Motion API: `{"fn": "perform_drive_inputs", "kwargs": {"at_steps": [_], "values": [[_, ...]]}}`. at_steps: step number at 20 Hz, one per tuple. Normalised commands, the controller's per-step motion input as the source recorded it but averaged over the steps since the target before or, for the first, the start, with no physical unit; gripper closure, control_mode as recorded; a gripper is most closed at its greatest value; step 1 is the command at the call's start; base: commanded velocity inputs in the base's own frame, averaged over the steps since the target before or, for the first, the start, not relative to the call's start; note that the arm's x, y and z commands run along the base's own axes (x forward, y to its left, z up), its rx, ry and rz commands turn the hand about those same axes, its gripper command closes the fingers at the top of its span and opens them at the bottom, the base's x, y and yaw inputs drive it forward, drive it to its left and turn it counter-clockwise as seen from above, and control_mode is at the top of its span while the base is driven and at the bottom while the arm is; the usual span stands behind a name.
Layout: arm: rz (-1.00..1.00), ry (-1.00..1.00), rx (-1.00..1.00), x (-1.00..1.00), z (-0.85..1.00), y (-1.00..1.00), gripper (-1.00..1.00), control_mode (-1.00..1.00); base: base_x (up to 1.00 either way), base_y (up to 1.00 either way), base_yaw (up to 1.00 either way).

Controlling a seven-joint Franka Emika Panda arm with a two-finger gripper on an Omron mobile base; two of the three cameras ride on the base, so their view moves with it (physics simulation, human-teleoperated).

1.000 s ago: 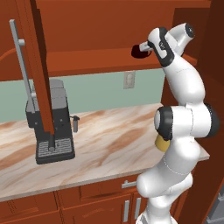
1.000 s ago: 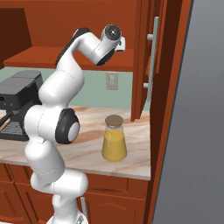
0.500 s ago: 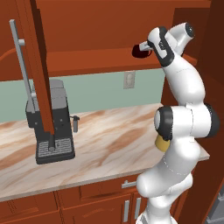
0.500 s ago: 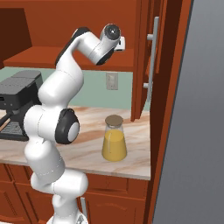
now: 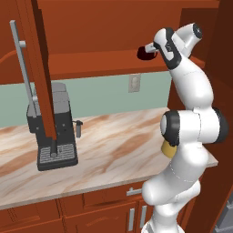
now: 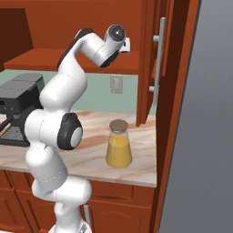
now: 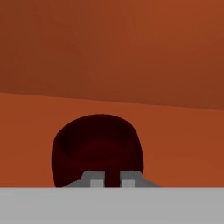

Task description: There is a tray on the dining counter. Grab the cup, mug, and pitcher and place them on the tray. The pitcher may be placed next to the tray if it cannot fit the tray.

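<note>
Pincer (image 7: pixel 112 180) clamped on near wall of the mug (image 7: pixel 97 148); tips close together, with the dark red rim between them in hand view. Mug sits upright on reddish-brown cabinet shelf (image 5: pixel 91 61), high above the marbled counter (image 5: pixel 113 145). From the left base view, mug (image 5: pixel 145 53) shows just left of the arm's wrist, at shelf level. Pitcher (image 6: pixel 119 144) with orange liquid and tan lid stands on same counter, right of the arm's base and near the open cabinet door (image 6: pixel 152 63). Coffee machine (image 5: pixel 51 125) sits at counter's far left end, well apart from pitcher. Wall outlet (image 6: pixel 116 83) is on the green backsplash above counter.
</note>
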Motion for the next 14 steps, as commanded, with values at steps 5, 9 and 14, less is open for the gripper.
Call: {"fn": "perform_drive_inputs", "kwargs": {"at_steps": [5,9,14], "values": [[0.00,0.00,0.00,0.00,0.00,0.00,1.00,-1.00,0.00,0.00,0.00],[0.00,-0.03,0.00,-0.04,0.03,0.00,1.00,-1.00,0.00,0.00,0.00],[0.00,-0.08,0.00,-0.03,0.22,0.00,1.00,-1.00,0.00,0.00,0.00]]}}
